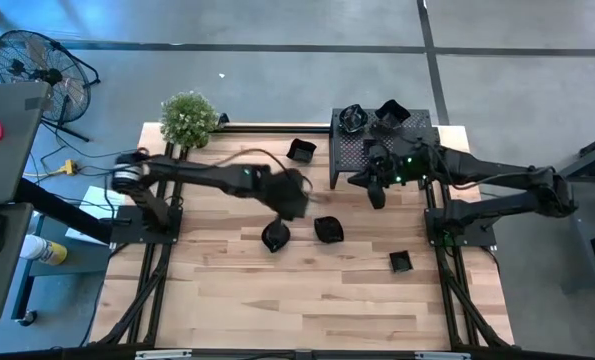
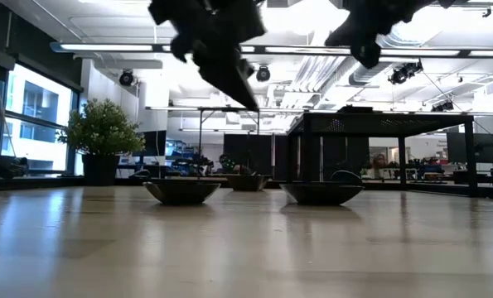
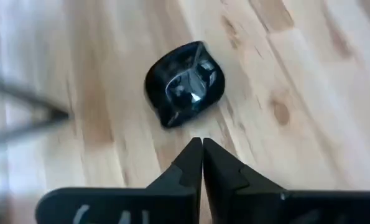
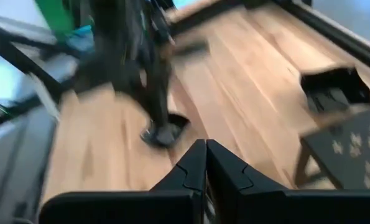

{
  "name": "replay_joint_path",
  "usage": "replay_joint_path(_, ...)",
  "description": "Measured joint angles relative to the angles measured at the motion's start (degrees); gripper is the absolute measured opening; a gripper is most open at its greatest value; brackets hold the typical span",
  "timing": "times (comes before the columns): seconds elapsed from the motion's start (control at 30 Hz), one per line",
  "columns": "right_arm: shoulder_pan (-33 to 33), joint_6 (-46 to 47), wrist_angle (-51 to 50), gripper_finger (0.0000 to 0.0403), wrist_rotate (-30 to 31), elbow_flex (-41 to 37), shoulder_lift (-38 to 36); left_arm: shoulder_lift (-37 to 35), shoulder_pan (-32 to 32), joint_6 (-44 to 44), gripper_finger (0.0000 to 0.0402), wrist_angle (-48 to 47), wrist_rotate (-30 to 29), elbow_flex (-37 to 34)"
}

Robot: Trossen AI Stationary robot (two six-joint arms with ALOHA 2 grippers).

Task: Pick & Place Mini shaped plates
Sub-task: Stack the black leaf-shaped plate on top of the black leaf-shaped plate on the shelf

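Several mini shaped plates lie about: one (image 1: 275,237) below my left gripper, one (image 1: 328,229) beside it, one (image 1: 401,262) toward the near right and one (image 1: 301,151) by the stand. Three more (image 1: 352,118) (image 1: 392,112) sit on the stand. My left gripper (image 1: 295,200) hovers shut and empty above the table. Its wrist view shows a rounded plate (image 3: 186,84) flat on the wood just beyond its fingertips (image 3: 202,146). My right gripper (image 1: 377,193) is shut and empty in the air by the stand's near edge; it also shows in its wrist view (image 4: 205,146).
The black perforated stand (image 1: 349,160) is at the far right, and its corner shows in the right wrist view (image 4: 352,146). A green plant (image 1: 189,118) stands at the far left corner. In the low view both grippers (image 2: 221,50) (image 2: 370,33) hang well above the plates (image 2: 182,190) (image 2: 321,192).
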Motion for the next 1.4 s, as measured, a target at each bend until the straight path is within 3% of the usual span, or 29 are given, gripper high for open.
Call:
replay_joint_path(0.17,3.36,2.06,1.27,0.0006,4.96,-3.34,0.47,-9.33,1.57,-8.79,0.0002,5.22,0.31,-9.97)
replay_joint_path(0.37,6.76,13.90,13.88,0.0002,10.10,-13.21,0.43,-20.35,1.47,-20.91,0.0001,17.97,-7.25,-25.32)
replay_joint_path(0.53,10.48,21.90,10.74,0.0002,16.23,-15.55,0.36,-29.03,1.42,-33.28,0.0001,28.15,-13.21,-35.74)
replay_joint_path(0.63,12.24,26.29,6.71,0.0003,16.07,-15.56,0.37,-31.95,1.30,-36.93,0.0001,32.60,-16.91,-38.98)
replay_joint_path(0.87,14.72,35.52,2.02,0.0011,18.81,-16.51,3.22,-31.92,1.45,-39.63,0.0001,33.14,-20.51,-41.31)
replay_joint_path(1.07,14.67,35.98,7.53,0.0063,16.96,-17.57,11.27,-32.59,6.40,-44.41,0.0000,58.31,-15.30,-54.09)
replay_joint_path(1.23,14.38,33.66,17.66,0.0101,13.65,-17.57,19.35,-32.57,11.81,-46.14,0.0000,67.41,-13.59,-60.22)
replay_joint_path(1.4,13.65,33.49,21.85,0.0109,12.81,-17.59,26.99,-32.51,17.36,-46.73,0.0000,67.90,-8.34,-61.25)
